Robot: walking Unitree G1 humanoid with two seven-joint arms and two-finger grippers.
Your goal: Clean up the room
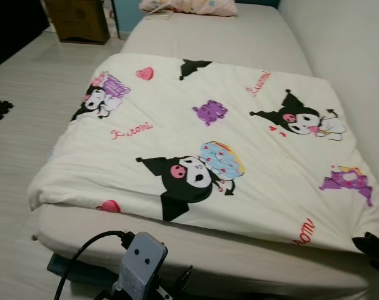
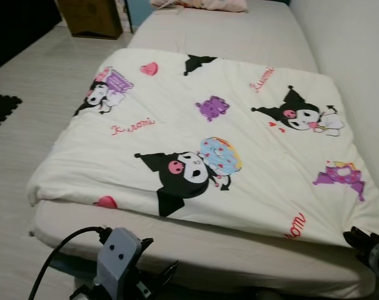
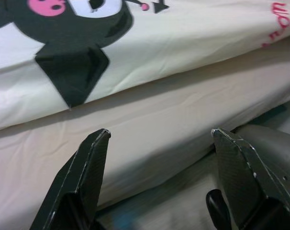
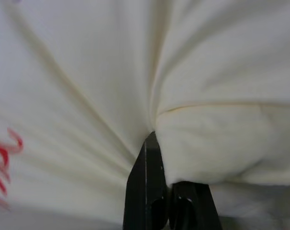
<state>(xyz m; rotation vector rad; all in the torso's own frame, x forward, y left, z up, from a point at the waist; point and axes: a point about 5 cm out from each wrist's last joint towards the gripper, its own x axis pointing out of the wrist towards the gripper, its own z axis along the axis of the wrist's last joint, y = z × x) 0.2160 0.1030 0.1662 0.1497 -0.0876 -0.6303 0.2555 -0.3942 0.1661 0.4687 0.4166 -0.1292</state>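
blanket (image 1: 239, 150) lies spread flat across the middle of the frame on the bed (image 1: 239, 37) | right gripper (image 4: 159, 184) at lower right pinches its corner | left gripper (image 3: 159, 143) at bottom, fingers apart, holds nothing | risk: pulling one corner could bunch the blanket up or let it slip out

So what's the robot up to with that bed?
It stands at the foot of the bed, making it. The right gripper has its fingers pinched shut on the near corner of the cartoon-print blanket, which lies spread flat over the mattress. The left gripper hangs open, holding nothing, just below the blanket's near edge. A pillow sits at the far end.
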